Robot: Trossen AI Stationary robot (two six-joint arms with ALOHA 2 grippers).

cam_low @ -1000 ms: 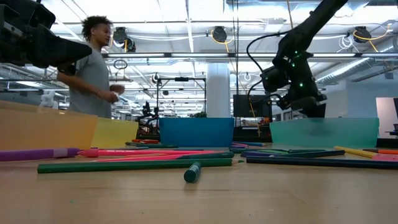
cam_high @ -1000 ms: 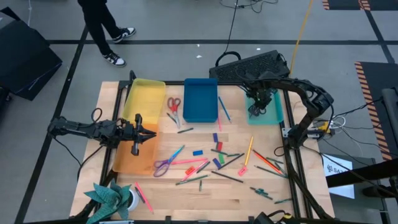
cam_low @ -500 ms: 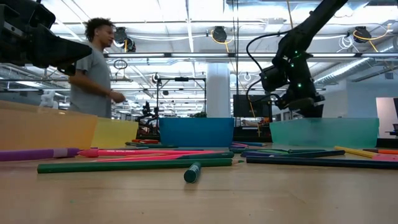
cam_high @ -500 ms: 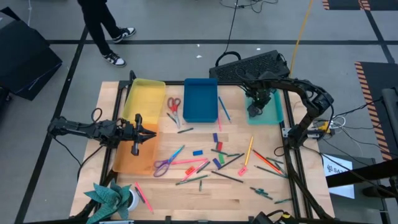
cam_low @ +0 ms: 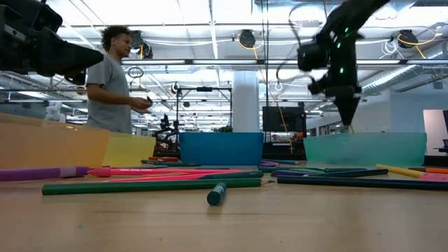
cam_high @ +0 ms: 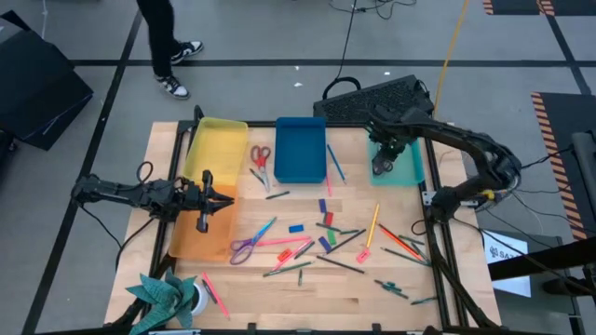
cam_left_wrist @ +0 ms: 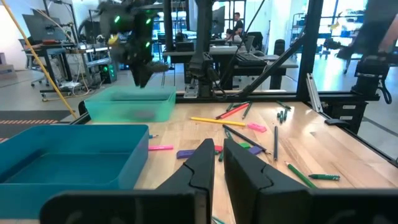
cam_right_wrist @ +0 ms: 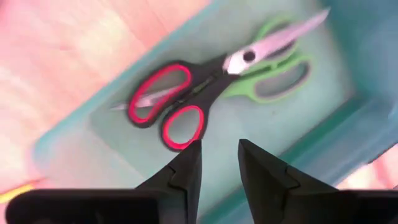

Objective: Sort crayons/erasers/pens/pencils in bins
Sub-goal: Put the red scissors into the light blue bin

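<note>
Four bins stand on the table: yellow (cam_high: 216,147), orange (cam_high: 198,231), blue (cam_high: 300,151) and teal (cam_high: 403,166). My right gripper (cam_right_wrist: 219,155) hangs open above the teal bin (cam_right_wrist: 348,118), fingers pointing down with nothing between them. Below it, red-and-black scissors (cam_right_wrist: 180,102) and green scissors (cam_right_wrist: 280,68) lie flat on the bin's floor. Erasers such as a blue one (cam_high: 296,227) and a purple one (cam_high: 323,205) lie among pens and pencils (cam_high: 345,244) mid-table. My left gripper (cam_high: 226,200) waits over the orange bin, fingers a narrow gap apart, holding nothing.
Red scissors (cam_high: 261,155) lie between the yellow and blue bins, and purple scissors (cam_high: 244,247) lie near the orange bin. A black case (cam_high: 377,96) sits behind the teal bin. A person (cam_low: 115,80) stands beyond the table's far edge. A green crumpled thing (cam_high: 166,296) is at the near left corner.
My right gripper has risen out of the teal bin and now hangs just above its rim. The person beyond the far edge has walked a little.
</note>
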